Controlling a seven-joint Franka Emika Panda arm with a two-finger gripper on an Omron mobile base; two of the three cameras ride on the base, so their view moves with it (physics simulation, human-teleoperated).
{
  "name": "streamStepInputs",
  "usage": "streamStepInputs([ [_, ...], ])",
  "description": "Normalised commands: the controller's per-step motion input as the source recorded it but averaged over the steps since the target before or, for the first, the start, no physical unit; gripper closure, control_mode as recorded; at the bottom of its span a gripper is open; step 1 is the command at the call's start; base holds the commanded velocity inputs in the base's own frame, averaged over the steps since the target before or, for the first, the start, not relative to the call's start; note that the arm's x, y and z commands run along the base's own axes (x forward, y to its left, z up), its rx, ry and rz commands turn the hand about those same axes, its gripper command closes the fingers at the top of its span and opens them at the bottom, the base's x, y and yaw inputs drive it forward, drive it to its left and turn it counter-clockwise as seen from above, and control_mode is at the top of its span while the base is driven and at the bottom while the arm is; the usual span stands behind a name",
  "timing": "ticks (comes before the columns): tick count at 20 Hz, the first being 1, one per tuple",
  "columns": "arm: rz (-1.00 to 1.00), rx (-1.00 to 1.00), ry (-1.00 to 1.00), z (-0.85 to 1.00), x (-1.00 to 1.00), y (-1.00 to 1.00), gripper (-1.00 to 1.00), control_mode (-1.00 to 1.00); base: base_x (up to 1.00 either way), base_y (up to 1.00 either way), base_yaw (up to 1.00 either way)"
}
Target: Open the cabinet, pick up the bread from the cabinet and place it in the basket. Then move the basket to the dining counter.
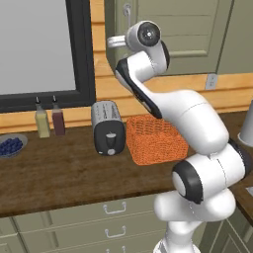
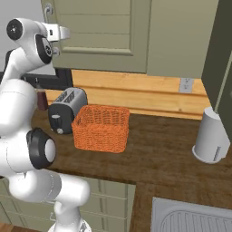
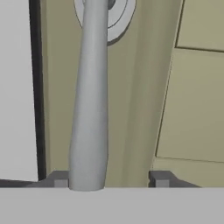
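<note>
The olive-grey cabinet (image 1: 188, 29) (image 2: 104, 27) hangs above the worktop with its panelled door shut, so the bread is hidden. Up at the door's left edge my gripper (image 3: 110, 178) (image 2: 63, 32) reaches the silver bar handle (image 3: 89, 109). The handle stands between the two fingertips, close against the left one, with a gap to the right one, so the jaws are open around it. The orange woven basket (image 1: 155, 140) (image 2: 100, 128) sits on the wooden worktop below, with nothing in it. The dining counter is out of view.
A black-and-silver toaster (image 1: 108, 127) (image 2: 67, 110) stands just left of the basket. Two bottles (image 1: 42, 121) and a bowl of blueberries (image 1: 11, 146) are further left under the dark-framed window. A white canister (image 2: 211, 136) and a sink (image 2: 195, 217) lie to the right.
</note>
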Motion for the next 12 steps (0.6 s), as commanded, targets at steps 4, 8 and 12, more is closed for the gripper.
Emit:
streamStepInputs([
  [4,0.03,0.00,0.00,0.00,0.11,0.00,1.00,-1.00,0.00,0.00,0.00],
  [8,0.00,0.00,0.00,0.00,-0.58,-0.16,1.00,-1.00,0.00,0.00,0.00],
  [12,0.00,0.02,0.00,0.00,-1.00,-0.64,1.00,-1.00,0.00,0.00,0.00],
])
